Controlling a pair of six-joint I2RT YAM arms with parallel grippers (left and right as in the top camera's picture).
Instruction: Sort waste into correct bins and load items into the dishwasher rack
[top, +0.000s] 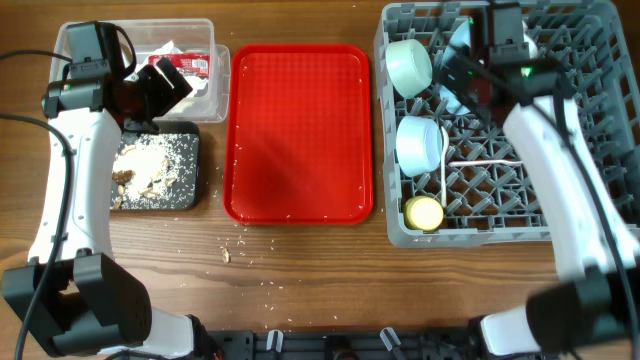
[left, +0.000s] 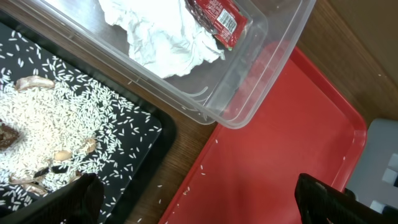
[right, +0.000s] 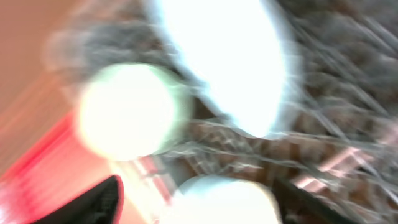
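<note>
The grey dishwasher rack (top: 575, 215) holds two light blue bowls (top: 408, 66) (top: 420, 143), a yellow cup (top: 424, 212), white cutlery (top: 478, 160) and a plate (top: 458, 38) partly hidden by my right arm. My right gripper (top: 458, 72) hangs over the rack; its view is blurred, with fingers wide apart (right: 205, 208) above a pale bowl (right: 224, 199). My left gripper (left: 202, 205) is open and empty over the front edge of the clear tub. The clear tub (left: 249, 93) holds the napkin (left: 165, 43) and the red packet (left: 217, 15). Rice and food scraps (left: 56, 130) lie in the black tray.
The red serving tray (top: 300, 130) lies in the middle, with a few grains on it. Crumbs (top: 228, 252) are scattered on the wooden table in front of it. The clear tub (top: 205, 40) and the black tray (top: 190, 190) sit at the left.
</note>
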